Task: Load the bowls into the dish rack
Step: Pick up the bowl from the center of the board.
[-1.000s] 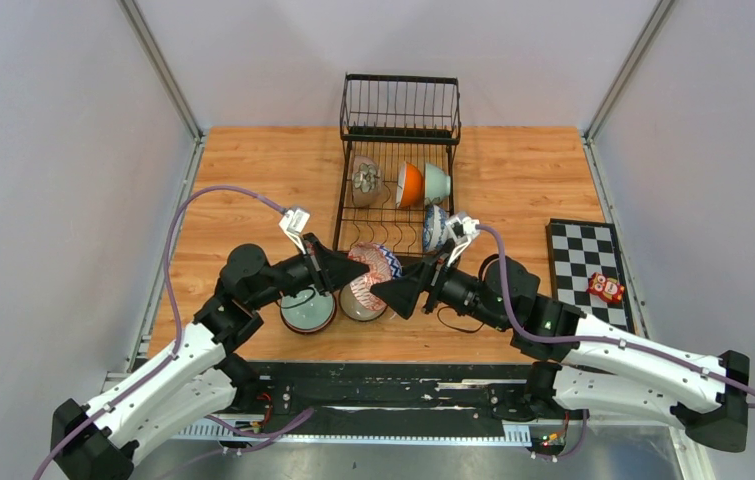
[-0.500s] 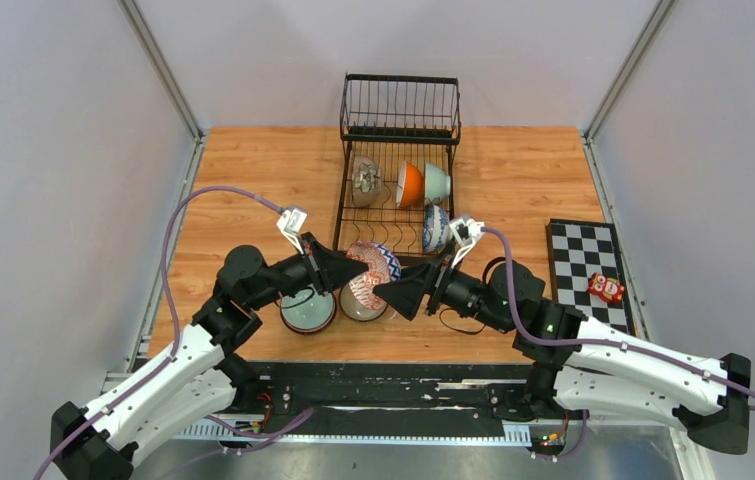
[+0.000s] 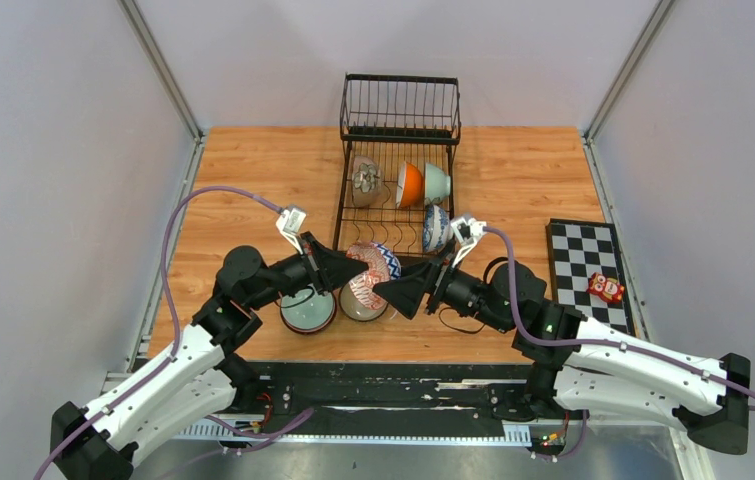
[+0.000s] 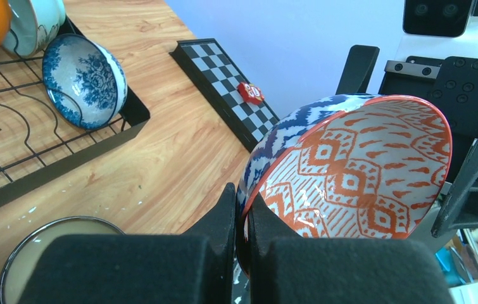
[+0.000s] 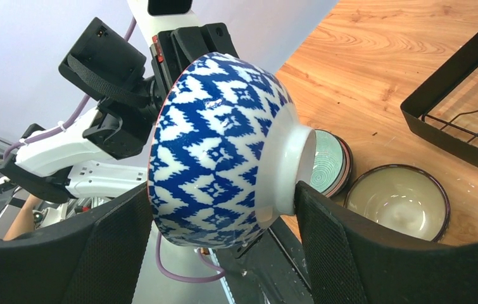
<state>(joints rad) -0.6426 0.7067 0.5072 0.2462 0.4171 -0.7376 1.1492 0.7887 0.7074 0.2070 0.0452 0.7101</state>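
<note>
From above, the wooden bench fills a booth of pale lilac-grey walls with bare metal posts at the corners. The black wire dish rack stands at the middle of the far side. On its slotted base four bowls stand on edge: a grey-patterned bowl, an orange bowl, a pale green bowl just beside it, and a blue-and-white floral bowl nearer the arms. In front of the rack the left fingers and right fingers meet at a patterned bowl, held off the bench above a cream-lined bowl. A celadon bowl sits beside that one. A checkered board lies near the right edge, carrying a small red piece whose white marks are too small to read. In the left wrist view, the left fingers are pressed together on the patterned bowl's rim, one pad inside and one outside. The bowl is tipped on edge, and its inside shows orange-red diamonds on white. In the right wrist view, the right fingers stand wide and bracket the same bowl. One pad lies against its rim and the other against its white foot ring, with blue zigzags covering the outside. The two bowls on the wood lie below, near the rack's corner.
</note>
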